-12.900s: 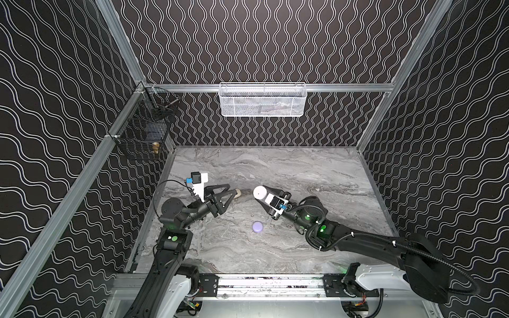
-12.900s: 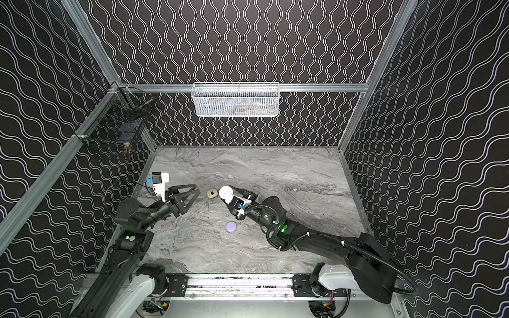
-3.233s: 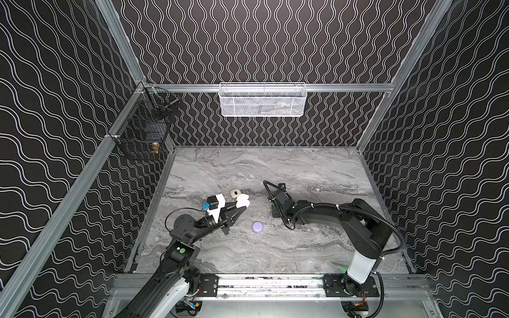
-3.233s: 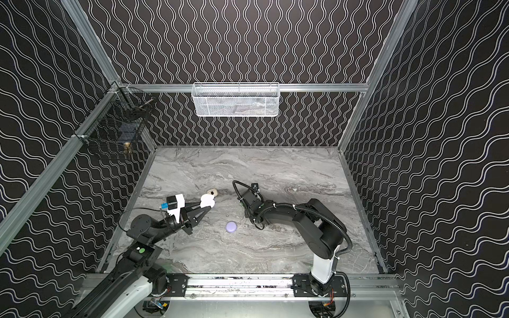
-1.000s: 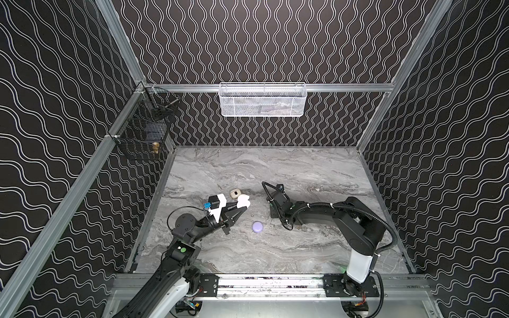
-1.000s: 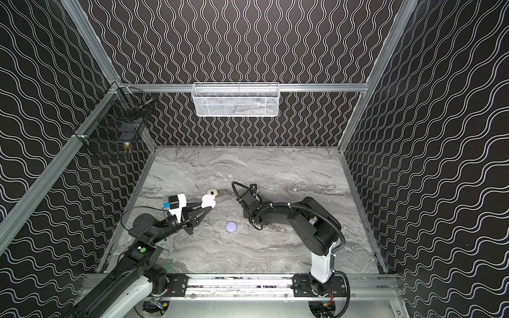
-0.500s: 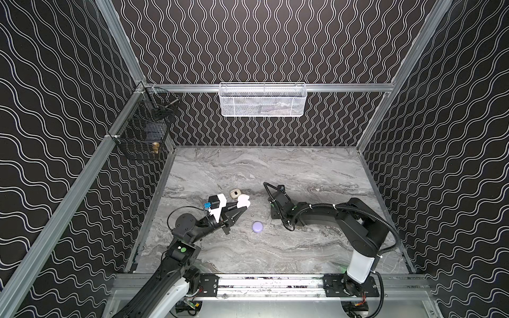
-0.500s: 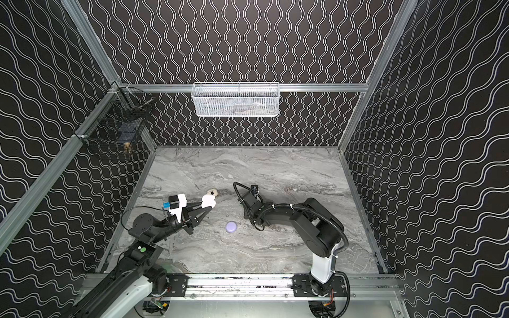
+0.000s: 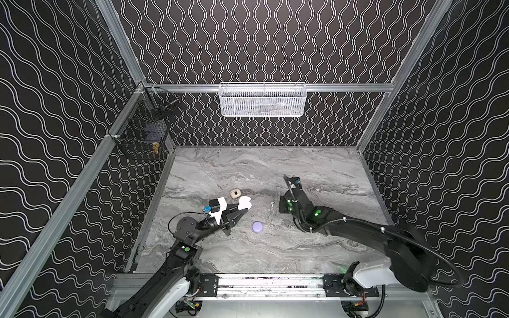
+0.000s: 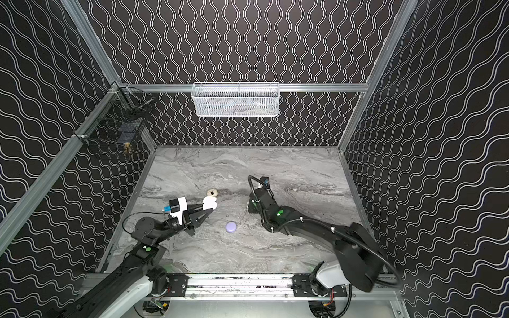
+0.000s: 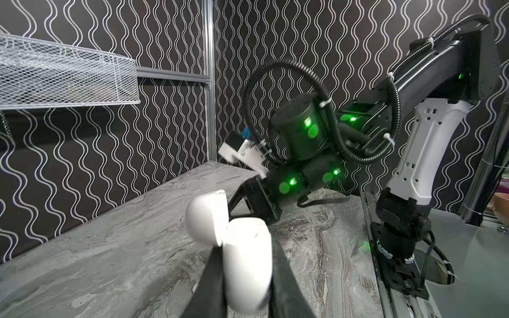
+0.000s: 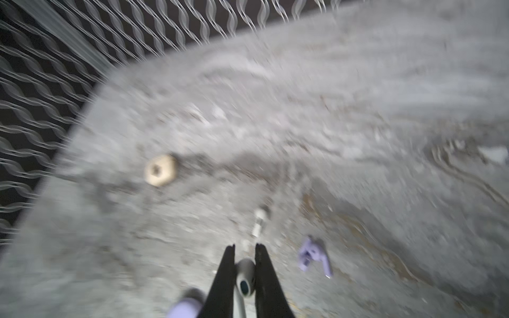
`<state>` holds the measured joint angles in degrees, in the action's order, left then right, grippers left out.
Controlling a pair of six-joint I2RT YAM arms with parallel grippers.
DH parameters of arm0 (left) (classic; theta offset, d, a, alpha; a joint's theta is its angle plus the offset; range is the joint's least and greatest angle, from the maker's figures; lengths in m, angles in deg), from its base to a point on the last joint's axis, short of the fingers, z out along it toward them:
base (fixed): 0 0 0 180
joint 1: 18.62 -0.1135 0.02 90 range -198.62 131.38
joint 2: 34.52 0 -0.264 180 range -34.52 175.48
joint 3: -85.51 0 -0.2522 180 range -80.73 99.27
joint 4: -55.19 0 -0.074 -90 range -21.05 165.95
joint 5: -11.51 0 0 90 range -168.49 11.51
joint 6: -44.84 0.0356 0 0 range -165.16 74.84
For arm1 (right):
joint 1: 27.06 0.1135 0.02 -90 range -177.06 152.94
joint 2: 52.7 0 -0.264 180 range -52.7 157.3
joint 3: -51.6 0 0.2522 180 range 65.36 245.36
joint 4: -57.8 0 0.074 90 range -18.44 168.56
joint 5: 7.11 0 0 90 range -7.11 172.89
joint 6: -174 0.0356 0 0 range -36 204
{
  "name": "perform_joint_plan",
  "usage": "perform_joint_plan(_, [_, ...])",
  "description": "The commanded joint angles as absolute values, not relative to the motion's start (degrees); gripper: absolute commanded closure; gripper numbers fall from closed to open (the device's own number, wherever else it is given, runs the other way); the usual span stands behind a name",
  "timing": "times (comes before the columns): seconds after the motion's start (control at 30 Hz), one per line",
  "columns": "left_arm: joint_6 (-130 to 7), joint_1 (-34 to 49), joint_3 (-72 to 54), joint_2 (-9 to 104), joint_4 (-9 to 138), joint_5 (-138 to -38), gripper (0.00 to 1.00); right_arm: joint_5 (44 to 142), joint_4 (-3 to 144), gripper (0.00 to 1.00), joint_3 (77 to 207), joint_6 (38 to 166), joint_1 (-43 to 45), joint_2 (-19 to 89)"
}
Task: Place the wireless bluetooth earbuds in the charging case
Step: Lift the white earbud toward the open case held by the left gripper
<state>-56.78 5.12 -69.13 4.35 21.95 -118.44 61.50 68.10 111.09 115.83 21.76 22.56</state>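
Observation:
My left gripper (image 9: 243,207) (image 11: 246,247) is shut on the white charging case (image 9: 244,203) (image 10: 210,203) (image 11: 248,261), held above the table at centre left with its lid hinged open. In the blurred right wrist view, my right gripper (image 12: 245,247) is shut on a white earbud (image 12: 245,275), its stem running back between the fingers. Both top views show that gripper (image 9: 281,207) (image 10: 250,208) low over the table, to the right of the case. Another white earbud (image 12: 259,223) (image 9: 272,204) lies just ahead of it. Lavender earbuds (image 12: 314,254) lie beside it.
A beige case (image 9: 234,193) (image 10: 212,192) (image 12: 160,173) sits shut behind the white one. A lavender case (image 9: 257,227) (image 10: 231,227) lies between the arms, nearer the front. A white mesh basket (image 9: 263,100) hangs on the back wall and a black wire basket (image 9: 143,132) on the left wall.
My right gripper has closed onto the white earbud and the right arm has moved, its elbow now lower and stretched out. The left arm has moved too, and its gripper has closed on the case.

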Motion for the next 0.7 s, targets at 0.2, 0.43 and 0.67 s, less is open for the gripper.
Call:
perform_joint_plan(0.2, [-58.0,5.1,-78.7,8.5,-15.2,-126.9,1.0,68.0,48.2,0.9,108.6,105.1,32.9,7.8])
perform_joint_plan(0.43, [-60.7,5.1,-77.7,12.1,-19.6,-127.7,1.0,75.1,34.2,0.9,105.3,100.1,40.2,2.9])
perform_joint_plan(0.67, [-62.3,5.1,-77.5,11.6,-19.6,-125.4,1.0,76.1,21.7,0.9,101.4,97.9,43.3,4.7])
